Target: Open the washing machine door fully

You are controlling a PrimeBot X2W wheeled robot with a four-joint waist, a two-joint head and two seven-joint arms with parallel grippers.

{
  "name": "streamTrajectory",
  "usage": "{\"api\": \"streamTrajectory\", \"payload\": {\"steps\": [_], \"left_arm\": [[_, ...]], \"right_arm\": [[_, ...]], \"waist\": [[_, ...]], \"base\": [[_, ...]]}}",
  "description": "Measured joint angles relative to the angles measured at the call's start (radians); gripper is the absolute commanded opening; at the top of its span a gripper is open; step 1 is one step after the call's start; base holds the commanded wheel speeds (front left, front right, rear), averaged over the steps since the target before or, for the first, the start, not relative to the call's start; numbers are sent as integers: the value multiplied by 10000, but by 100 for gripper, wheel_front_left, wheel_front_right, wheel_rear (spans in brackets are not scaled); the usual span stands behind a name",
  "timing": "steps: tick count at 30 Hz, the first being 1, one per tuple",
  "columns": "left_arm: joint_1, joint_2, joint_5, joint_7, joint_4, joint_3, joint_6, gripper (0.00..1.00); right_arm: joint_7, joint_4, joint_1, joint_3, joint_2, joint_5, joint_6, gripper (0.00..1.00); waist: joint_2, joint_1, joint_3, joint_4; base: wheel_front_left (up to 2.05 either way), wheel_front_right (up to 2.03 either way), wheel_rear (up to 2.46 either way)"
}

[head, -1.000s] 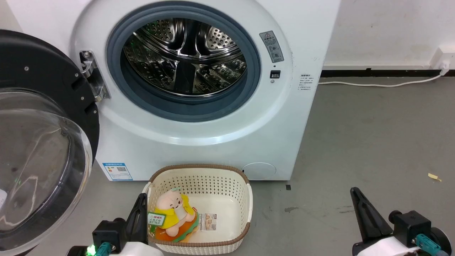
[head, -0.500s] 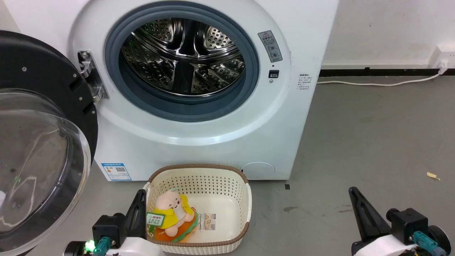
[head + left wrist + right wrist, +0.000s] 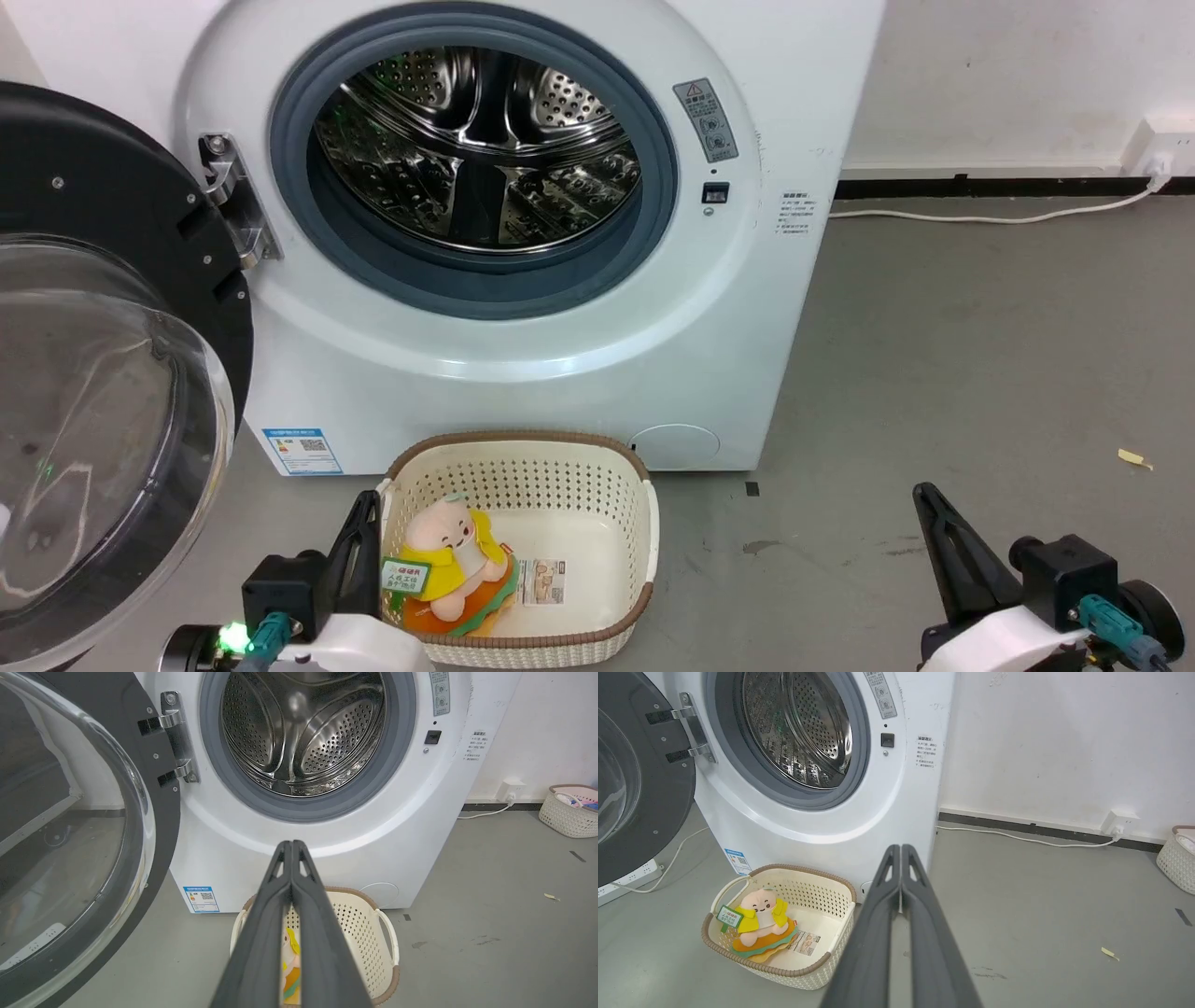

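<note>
Both grippers are idle. The left gripper (image 3: 292, 844) has its fingers pressed together and holds nothing. The right gripper (image 3: 901, 848) is the same. Both sit low and well apart from the washing machine (image 3: 523, 373), probably so they're out of the door's swing path.

The washing machine door (image 3: 103, 392) is up and to the left of the left gripper, no contact. It hangs on its hinge (image 3: 233, 205) at the left edge of the drum opening (image 3: 476, 149) and is swung wide. The glass bowl on its inner face bulges out towards the robot. The door is round, so there's no real long axis. The hinge line runs vertical.

The opening is unobstructed and the task looks essentially done. The basket (image 3: 644, 523) is just right of the left gripper, below the opening. It's likely staged for loading.
</note>
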State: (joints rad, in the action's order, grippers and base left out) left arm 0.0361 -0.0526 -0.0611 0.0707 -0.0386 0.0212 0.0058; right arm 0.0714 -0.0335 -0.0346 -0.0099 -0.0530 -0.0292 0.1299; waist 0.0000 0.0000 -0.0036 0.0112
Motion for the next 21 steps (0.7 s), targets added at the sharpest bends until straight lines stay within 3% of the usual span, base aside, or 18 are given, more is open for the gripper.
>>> {"api": "streamTrajectory", "payload": {"steps": [21], "left_arm": [[-156, 10, 334, -424, 198, -86, -4, 0]], "right_arm": [[-389, 150, 87, 56, 0, 128, 0, 0]], "waist": [[0, 0, 22, -69]], "base": [[0, 0, 0]]}}
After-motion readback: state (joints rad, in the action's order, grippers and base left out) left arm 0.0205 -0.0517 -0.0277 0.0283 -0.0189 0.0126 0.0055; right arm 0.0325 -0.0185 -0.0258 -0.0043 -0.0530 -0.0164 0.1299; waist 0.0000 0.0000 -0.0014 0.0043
